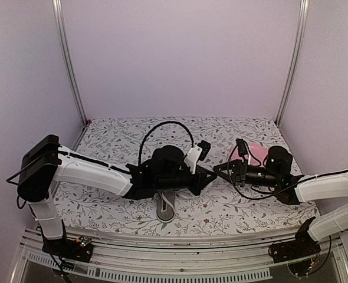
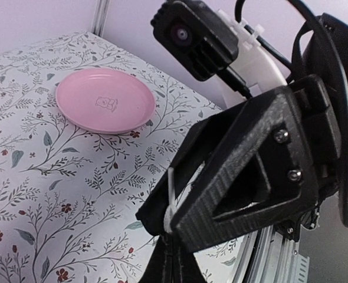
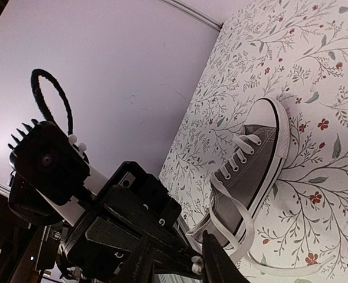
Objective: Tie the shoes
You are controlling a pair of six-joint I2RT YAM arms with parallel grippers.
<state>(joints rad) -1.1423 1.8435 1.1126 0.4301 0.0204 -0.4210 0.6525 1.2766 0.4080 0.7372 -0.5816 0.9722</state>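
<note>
The grey shoe point(image 3: 250, 171) with white sole and toe cap lies on the floral tablecloth; in the top view the shoe point(image 1: 165, 207) shows only partly under the left arm. Its white laces point(image 3: 233, 212) hang loose off its side. My left gripper point(image 2: 168, 250) is shut on a white lace point(image 2: 170, 206) and holds it up above the table. My right gripper point(image 3: 174, 242) faces it tip to tip, jaws a little apart, one finger on each side of that lace and the left fingertips. In the top view the two grippers point(image 1: 214, 174) meet right of the shoe.
A pink round plate point(image 2: 103, 100) sits on the cloth at the back right, behind the right arm point(image 1: 315, 188). The table's metal front rail point(image 1: 180, 239) runs close below the shoe. Purple walls enclose the back and sides.
</note>
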